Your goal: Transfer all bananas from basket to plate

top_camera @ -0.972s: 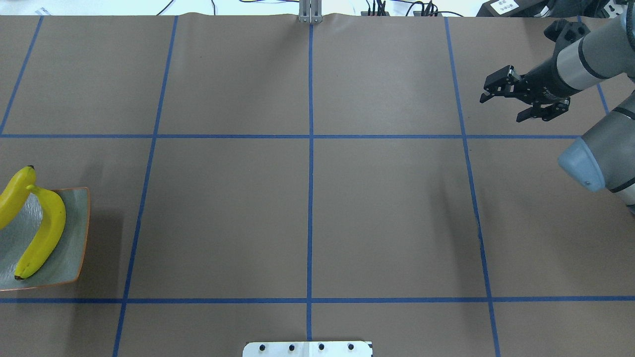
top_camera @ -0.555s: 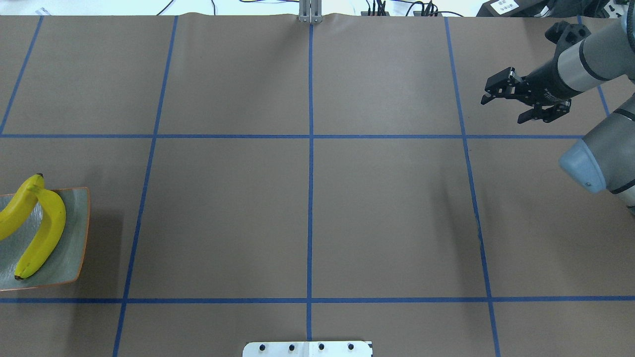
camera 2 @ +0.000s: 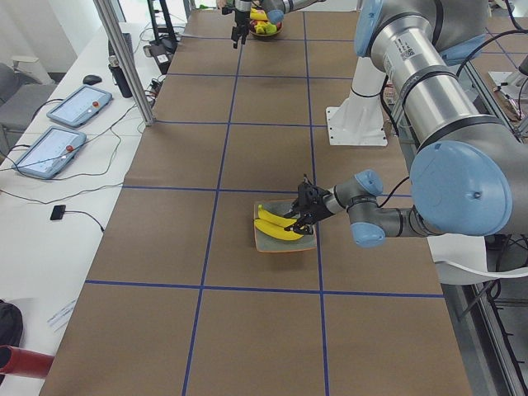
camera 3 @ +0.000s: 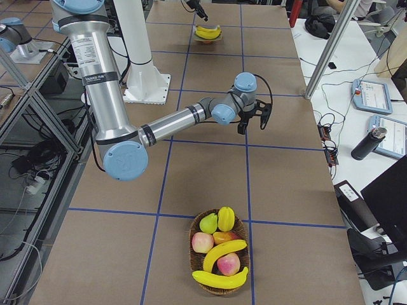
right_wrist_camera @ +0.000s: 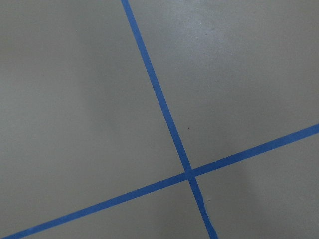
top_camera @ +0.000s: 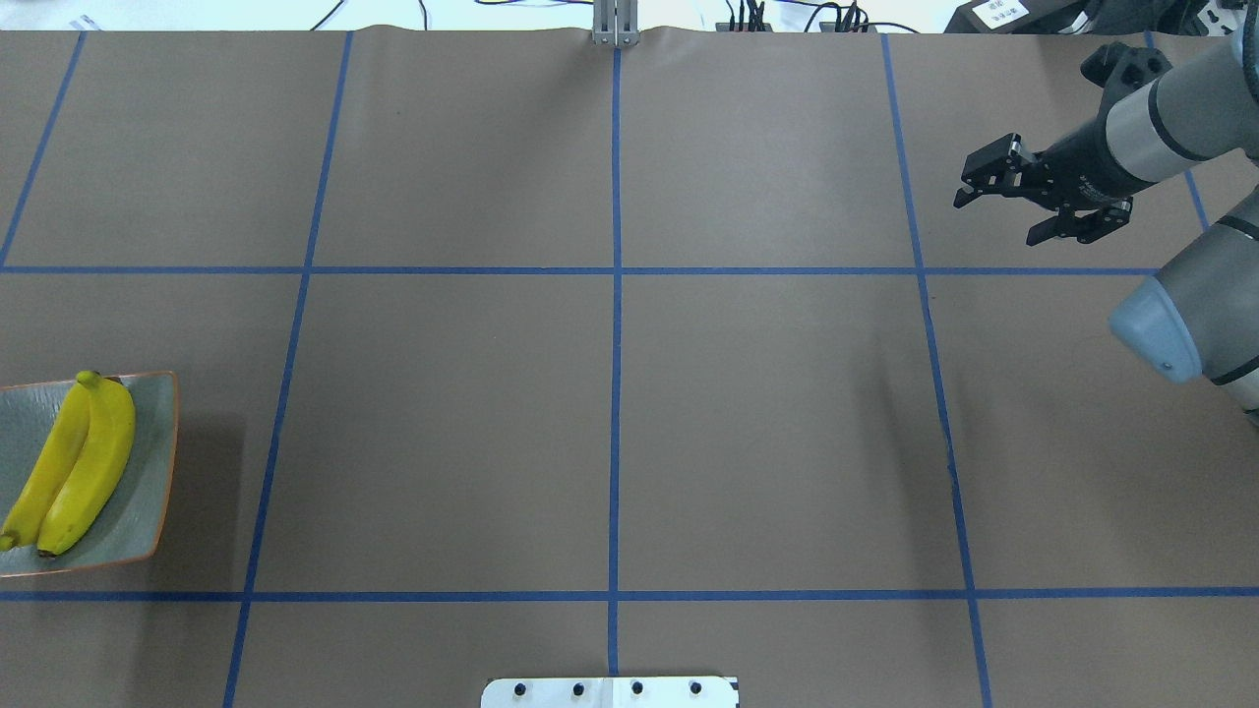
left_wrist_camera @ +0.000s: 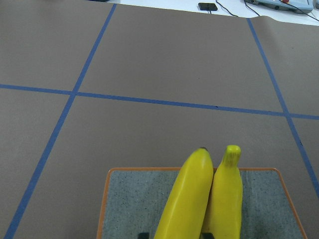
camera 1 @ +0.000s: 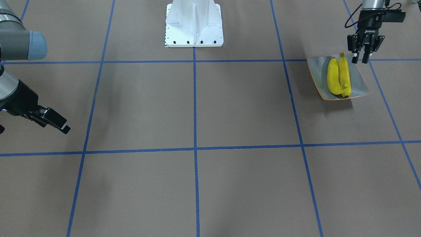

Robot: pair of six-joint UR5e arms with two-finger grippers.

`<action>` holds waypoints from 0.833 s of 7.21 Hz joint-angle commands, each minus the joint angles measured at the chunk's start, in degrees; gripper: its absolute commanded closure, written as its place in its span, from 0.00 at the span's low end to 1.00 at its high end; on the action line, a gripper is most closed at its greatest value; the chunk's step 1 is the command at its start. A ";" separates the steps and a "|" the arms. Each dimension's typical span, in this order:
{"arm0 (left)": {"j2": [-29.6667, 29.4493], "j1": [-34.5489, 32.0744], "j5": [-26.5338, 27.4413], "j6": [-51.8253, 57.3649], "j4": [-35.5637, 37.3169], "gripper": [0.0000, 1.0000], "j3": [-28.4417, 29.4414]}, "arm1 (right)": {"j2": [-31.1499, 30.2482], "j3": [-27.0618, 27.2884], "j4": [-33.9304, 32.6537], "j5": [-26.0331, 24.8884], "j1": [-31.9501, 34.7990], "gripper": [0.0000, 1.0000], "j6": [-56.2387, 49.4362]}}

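We see two bananas (top_camera: 96, 462) lying on the plate (top_camera: 149, 482). They lie side by side and touch each other. The plate sits on the bench (top_camera: 610, 423), far over on the robot's left side.

The left claw (camera 1: 359, 60) hangs over the side of the plate nearest the robot, just beside the banana tips. Its fingers are a little apart and hold nothing.

The right claw (top_camera: 995, 218) hangs over the bench, well apart from the plate, on the other side. Its fingers are spread wide and it is empty too. Under it we see only brown paper and blue lines (right_wrist_camera: 164, 119).

From the right end of the bench we see the basket (camera 3: 193, 255). Two other bananas lie in it, one across the middle and one along the near rim. Other fruit (camera 3: 202, 241) lies in the basket with them.
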 commanded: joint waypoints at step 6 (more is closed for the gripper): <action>-2.46 -1.32 -2.02 1.11 -0.18 0.01 -7.95 | -1.23 0.00 0.00 0.35 1.14 0.00 -4.57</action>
